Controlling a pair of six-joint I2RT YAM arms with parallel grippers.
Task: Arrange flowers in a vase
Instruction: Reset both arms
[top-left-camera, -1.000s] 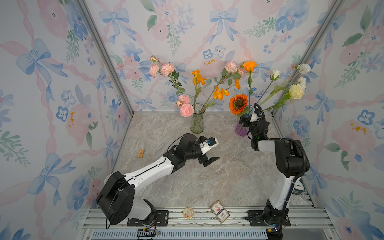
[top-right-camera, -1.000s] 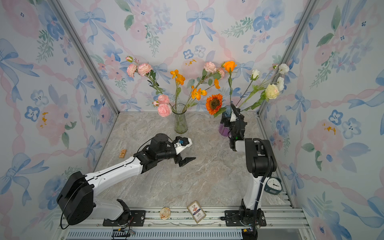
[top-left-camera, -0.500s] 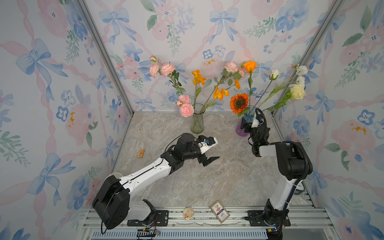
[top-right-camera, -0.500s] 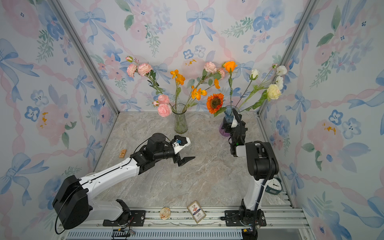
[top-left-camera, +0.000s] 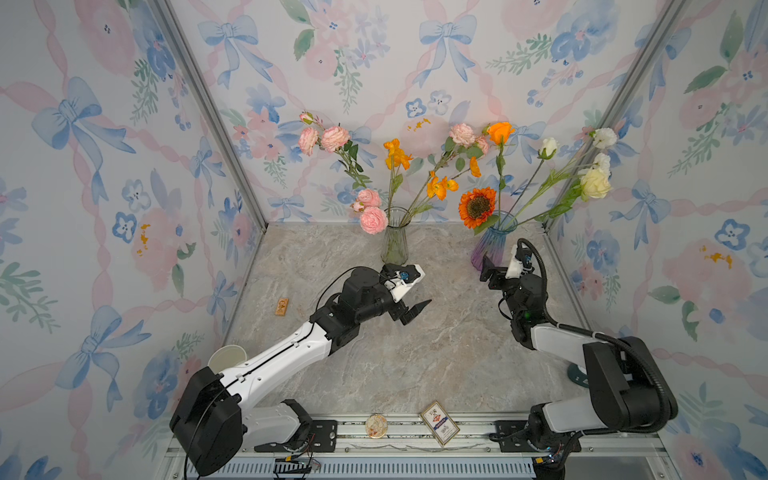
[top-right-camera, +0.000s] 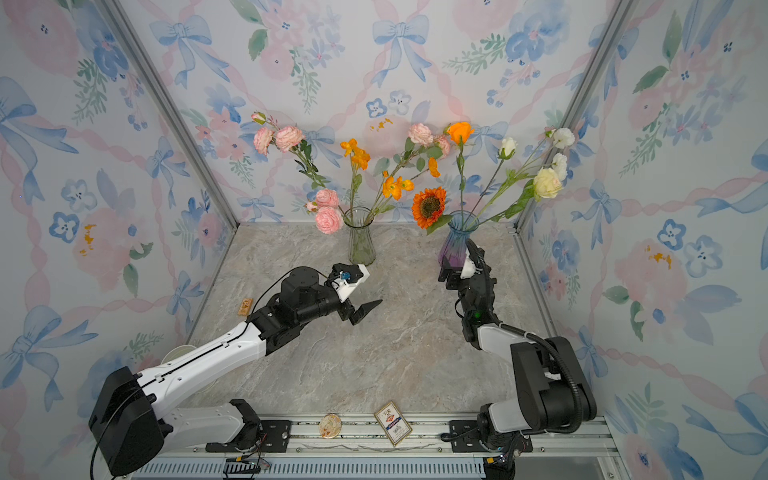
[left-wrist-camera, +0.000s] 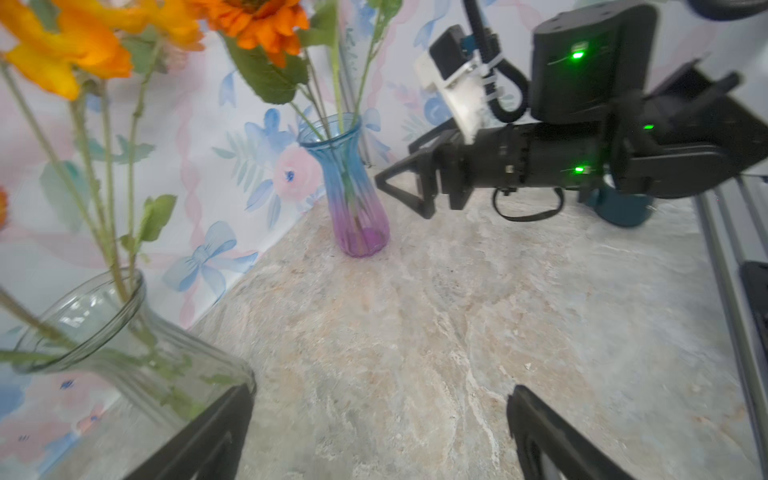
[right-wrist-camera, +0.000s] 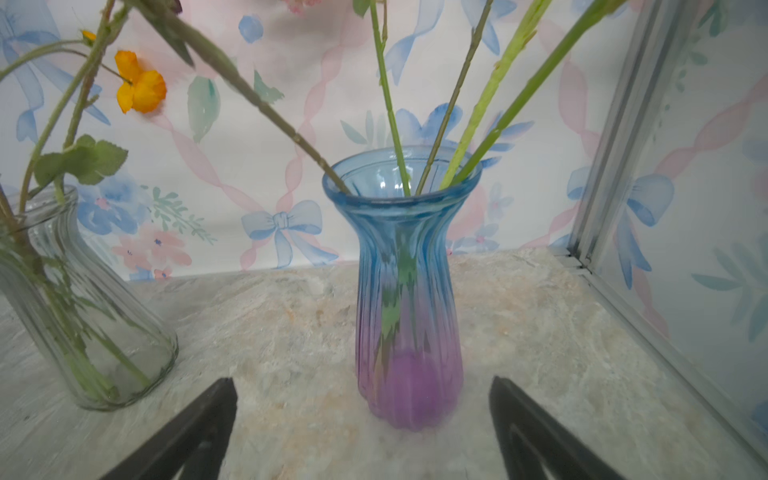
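**Table** (top-left-camera: 415, 365): two vases stand at the back wall. The flowers (top-right-camera: 328, 219) in view all stand in these vases.

**Clear vase** (top-left-camera: 394, 245): it holds the pink blooms (top-left-camera: 373, 219) and the orange poppies (top-left-camera: 441, 187).

**Blue vase** (top-left-camera: 491, 249): it stands to the right of the clear vase and is purple at the foot. It holds a sunflower (top-left-camera: 477, 206), an orange rose (top-left-camera: 500, 132), and white and cream blooms (top-left-camera: 595, 183). The right wrist view shows five stems entering its mouth.

**Left claw** (top-left-camera: 417, 291): released and empty, with the jaws wide. It hangs over the table in front of the clear vase.

**Right claw** (left-wrist-camera: 395, 164): released and empty. It faces the blue vase, near it but apart.

**Smaller items:**
- A white cup (top-left-camera: 226, 358) sits behind the left arm.
- A teal object (top-left-camera: 577, 376) is partly hidden by the right arm.
- A card box (top-left-camera: 439, 423) and a disc (top-left-camera: 376, 425) lie on the front rail.
- A tag (top-left-camera: 281, 307) lies near the left wall.

**Change:** a second ago the right claw stood close against the blue vase, and it has since drawn back. The left claw has barely shifted. The vases and flowers are unchanged.
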